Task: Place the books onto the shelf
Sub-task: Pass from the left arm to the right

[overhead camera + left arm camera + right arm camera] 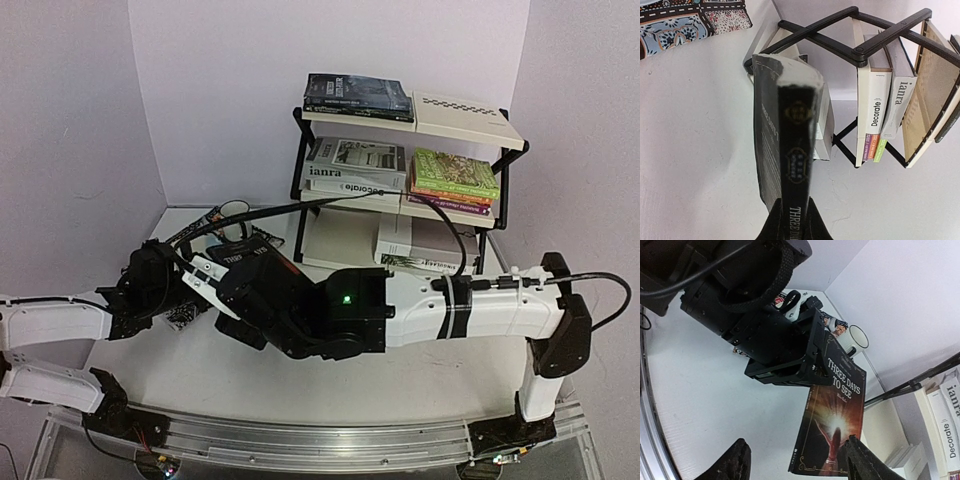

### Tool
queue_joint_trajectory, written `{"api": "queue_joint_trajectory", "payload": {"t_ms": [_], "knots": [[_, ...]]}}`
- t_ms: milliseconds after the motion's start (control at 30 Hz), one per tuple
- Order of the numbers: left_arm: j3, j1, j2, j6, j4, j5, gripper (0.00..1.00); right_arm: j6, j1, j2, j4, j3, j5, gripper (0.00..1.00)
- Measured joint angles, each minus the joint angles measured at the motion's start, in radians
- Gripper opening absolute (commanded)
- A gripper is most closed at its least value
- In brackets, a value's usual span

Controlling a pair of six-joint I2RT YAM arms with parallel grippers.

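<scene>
A dark paperback, "Three Days to See" [835,430], hangs above the table with my left gripper [795,220] shut on its spine end [790,150]. In the top view this book [243,256] is left of the shelf [463,118]. My right gripper [796,440] is open just below the book. Its jaws stand wide apart, and one fingertip [855,450] overlaps the cover's lower corner. The shelf holds dark books [358,95] on top. "ianra" [350,165], "Decorate" [350,188] and a green and orange stack [455,175] fill the middle tier. White books [425,250] lie at the bottom.
A white mug [235,212] stands behind the grippers near the back wall. A patterned placemat [685,20] lies on the table to the left. The shelf's black crossed frame [860,50] faces the held book. White walls enclose the table on three sides.
</scene>
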Motion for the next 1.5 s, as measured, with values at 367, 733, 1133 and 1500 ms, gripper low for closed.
{"api": "queue_joint_trajectory", "payload": {"t_ms": [367,733,1133,1500], "knots": [[0.030,-0.075,-0.012,-0.026,-0.092,-0.056,0.00,-0.100,-0.007,0.085,-0.037,-0.001,0.161,0.65],[0.035,-0.090,-0.026,-0.056,-0.117,-0.059,0.00,-0.146,-0.007,0.144,0.019,-0.009,0.214,0.64],[0.029,-0.090,-0.082,-0.081,-0.139,-0.058,0.01,-0.236,-0.007,0.182,0.203,-0.131,0.331,0.24],[0.006,-0.090,-0.142,-0.111,-0.172,-0.056,0.38,-0.345,-0.007,0.148,0.398,-0.242,0.380,0.00]]}}
